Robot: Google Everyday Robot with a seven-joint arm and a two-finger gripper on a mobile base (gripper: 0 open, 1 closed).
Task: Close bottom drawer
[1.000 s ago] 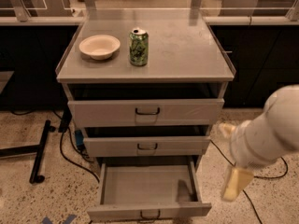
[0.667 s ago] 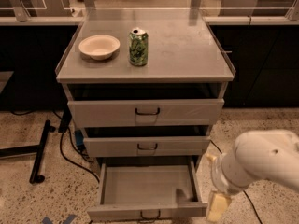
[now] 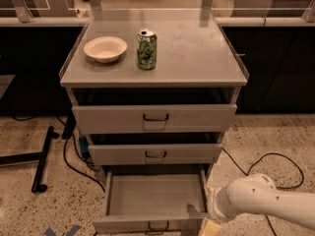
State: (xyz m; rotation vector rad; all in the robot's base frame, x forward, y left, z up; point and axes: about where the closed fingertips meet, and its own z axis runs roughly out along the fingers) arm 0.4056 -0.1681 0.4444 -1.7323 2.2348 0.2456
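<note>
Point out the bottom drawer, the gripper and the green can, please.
bottom drawer (image 3: 152, 195): camera view, on its bare inner floor.
gripper (image 3: 209, 226): camera view, on its pale end beside the drawer's right front corner.
green can (image 3: 146, 50): camera view, on its side wall.

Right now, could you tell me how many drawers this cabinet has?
3, stacked: the top drawer, the middle drawer below it, and the bottom drawer lowest, pulled far out. The claw sits by its front right corner.
</note>
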